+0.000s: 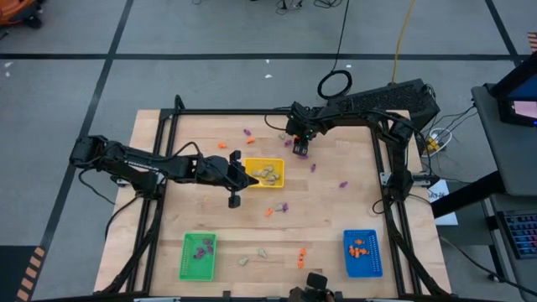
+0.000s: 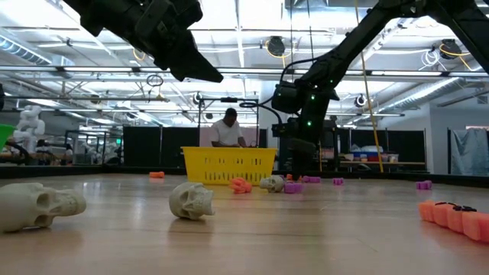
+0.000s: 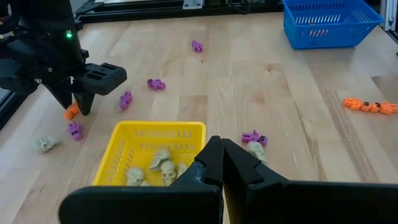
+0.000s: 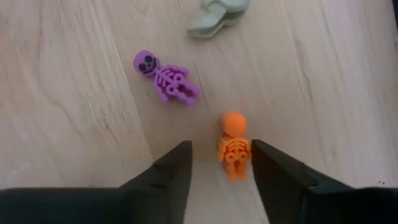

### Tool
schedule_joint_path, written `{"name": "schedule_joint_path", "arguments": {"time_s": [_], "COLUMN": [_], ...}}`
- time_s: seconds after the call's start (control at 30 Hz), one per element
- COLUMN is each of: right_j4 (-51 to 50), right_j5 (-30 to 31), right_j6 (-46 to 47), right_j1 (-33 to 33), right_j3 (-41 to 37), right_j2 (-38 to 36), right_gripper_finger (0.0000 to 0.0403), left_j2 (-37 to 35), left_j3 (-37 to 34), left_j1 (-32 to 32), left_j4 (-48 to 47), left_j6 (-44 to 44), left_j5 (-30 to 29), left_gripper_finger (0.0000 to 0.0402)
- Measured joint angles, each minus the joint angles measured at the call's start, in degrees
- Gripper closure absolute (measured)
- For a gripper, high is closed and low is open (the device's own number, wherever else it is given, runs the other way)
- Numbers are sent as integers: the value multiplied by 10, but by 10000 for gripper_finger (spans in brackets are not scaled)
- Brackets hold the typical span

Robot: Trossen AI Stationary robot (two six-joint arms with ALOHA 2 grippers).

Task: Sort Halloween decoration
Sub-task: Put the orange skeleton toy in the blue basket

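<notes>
Hand on my right (image 4: 219,168) is open around an orange skeleton (image 4: 233,144); some toys are in trays, many wait on the table (image 1: 336,210).

Workshop hall, grey floor
Dark tape lines (image 1: 109,67) cross the floor; ceiling lights (image 2: 252,15) run overhead; a person (image 2: 228,131) stands behind.

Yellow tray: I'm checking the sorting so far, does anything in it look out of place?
Nothing stands out: the yellow tray holds only pale skulls, no orange or purple pieces. Unsorted trinkets lie scattered on the table.
</notes>
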Motion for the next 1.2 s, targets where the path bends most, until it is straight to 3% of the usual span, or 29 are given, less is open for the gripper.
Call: {"name": "schedule_joint_path", "arguments": {"time_s": [0.23, 0.4, 0.77, 0.97, 1.2], "right_j4": [-8, -14, -95, -176, -221], "right_j5": [3, 10, 20, -14, -53], "right_j6": [-4, -4, 34, 85, 132], "right_j1": [0, 4, 22, 48, 99], "right_j3": [0, 0, -4, -2, -2], "right_j2": [0, 0, -54, -129, -267], "right_gripper_finger": [341, 374, 375, 376, 376], "left_j2": [0, 0, 0, 0, 0], "left_j3": [0, 0, 0, 0, 0], "left_j1": [0, 0, 0, 0, 0], "left_j4": [0, -1, -5, -5, -11], "left_j6": [0, 0, 0, 0, 0], "left_j5": [0, 0, 0, 0, 0], "left_gripper_finger": [402, 402, 402, 402, 402]}}
